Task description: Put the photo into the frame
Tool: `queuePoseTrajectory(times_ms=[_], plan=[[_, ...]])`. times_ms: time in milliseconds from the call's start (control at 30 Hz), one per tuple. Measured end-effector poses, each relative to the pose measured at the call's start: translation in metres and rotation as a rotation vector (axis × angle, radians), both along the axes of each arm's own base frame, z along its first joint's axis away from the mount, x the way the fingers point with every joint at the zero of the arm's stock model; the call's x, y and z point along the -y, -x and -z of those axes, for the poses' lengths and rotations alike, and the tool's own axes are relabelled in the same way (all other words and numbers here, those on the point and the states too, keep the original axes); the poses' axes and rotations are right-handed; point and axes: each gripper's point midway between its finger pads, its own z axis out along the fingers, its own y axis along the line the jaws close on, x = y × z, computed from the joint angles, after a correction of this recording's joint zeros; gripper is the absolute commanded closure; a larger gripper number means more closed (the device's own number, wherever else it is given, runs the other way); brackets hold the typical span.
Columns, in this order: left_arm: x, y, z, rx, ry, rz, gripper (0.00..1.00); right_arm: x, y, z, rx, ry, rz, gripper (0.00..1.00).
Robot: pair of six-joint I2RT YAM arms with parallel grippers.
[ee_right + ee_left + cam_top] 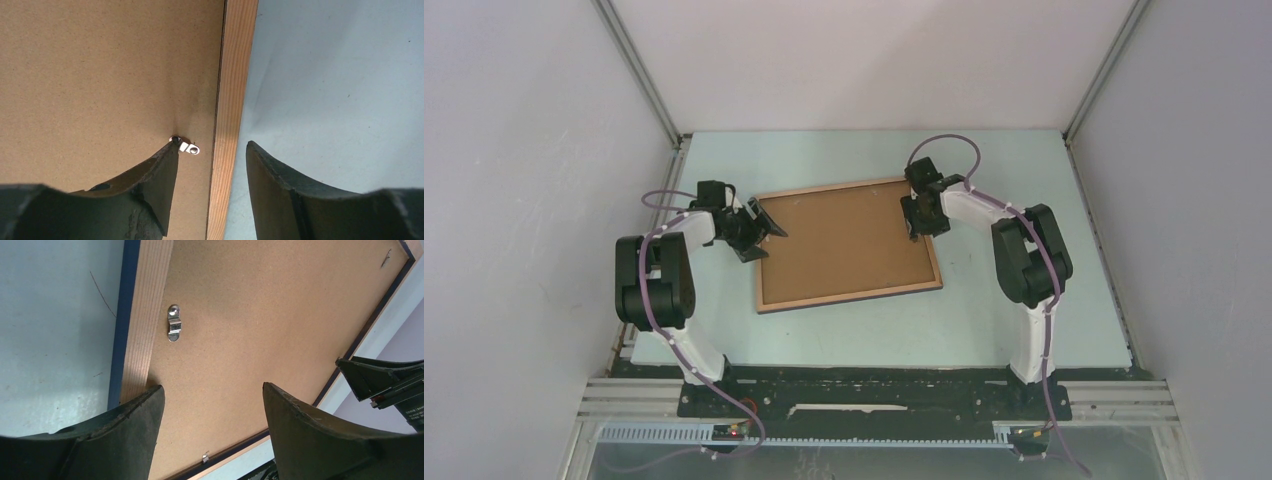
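Note:
The frame [854, 296] lies flat on the pale table, wood face up. The photo [849, 240] sits inside it, brown fibreboard back upward; its picture side is hidden. My left gripper [764, 232] hovers open over the frame's left side. In the left wrist view the left gripper [212, 386] holds nothing, over the photo back [260, 315], beside the wood rail [145, 315] and a metal clip [174, 322]. My right gripper [212, 142] is open astride the right rail [232, 100], with one fingertip touching a small metal clip [190, 147] on the photo back [100, 75].
Grey enclosure walls stand close around the table [1024, 300]. A second small clip [205, 457] sits at the frame's far rail in the left wrist view. The right gripper's black fingers [385, 382] show beyond the frame in that view.

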Motion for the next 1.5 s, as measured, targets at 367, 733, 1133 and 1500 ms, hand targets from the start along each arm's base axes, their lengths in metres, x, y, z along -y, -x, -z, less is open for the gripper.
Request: queuePoseTrajectory(times_ms=[367,733,1133,1500], plan=[[0.002,0.001,0.002,0.009,0.019,-0.006,0.2,0.0,-0.004,0.001,0.005,-0.03,0.098,0.68],[0.004,0.0,0.001,0.022,0.031,-0.004,0.21,0.004,-0.006,0.001,0.004,-0.034,0.197,0.91],[0.01,0.007,-0.006,0.066,0.018,0.021,0.08,0.005,-0.006,0.001,-0.039,-0.132,0.268,1.0],[-0.012,0.041,-0.147,0.529,-0.213,-0.071,0.07,0.017,-0.001,0.002,-0.066,-0.343,0.372,1.0]])
